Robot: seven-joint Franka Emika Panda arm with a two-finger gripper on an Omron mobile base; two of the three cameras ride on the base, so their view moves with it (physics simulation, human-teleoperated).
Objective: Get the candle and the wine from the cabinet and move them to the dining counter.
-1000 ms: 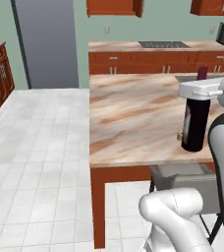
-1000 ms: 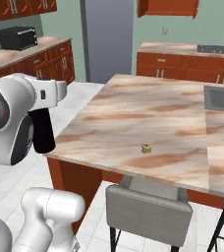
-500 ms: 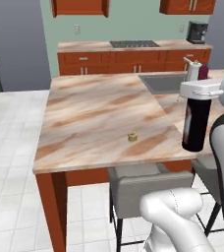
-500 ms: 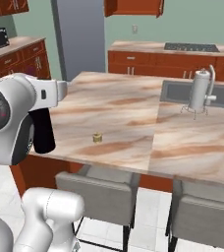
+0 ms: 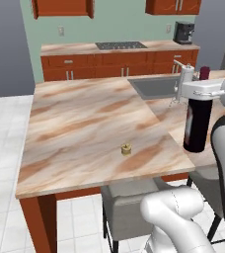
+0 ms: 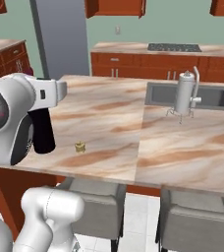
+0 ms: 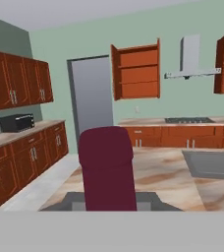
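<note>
The candle [image 5: 126, 148] sits alone on the dining counter [image 5: 75, 128], left of the wine [image 5: 197, 123]. The wine hangs upright, clamped at its neck by the gripper [image 5: 202, 92], the forearm level above the counter's near right edge.

— where does everything sit at the island?
— the candle [image 5: 126, 148] stands alone on the dining counter [image 5: 75, 123], near its front edge. the wine [image 5: 197, 124] hangs upright to the candle's right in the left base view, to its left in the right base view [image 6: 42, 130].
— and further back?
— the sink [image 6: 217, 97] is set into the counter's far side, the faucet [image 6: 184, 93] at its near rim. behind it runs the wall counter with the stovetop [image 5: 121, 45]; the cabinet [image 7: 135, 71] hangs open above.
</note>
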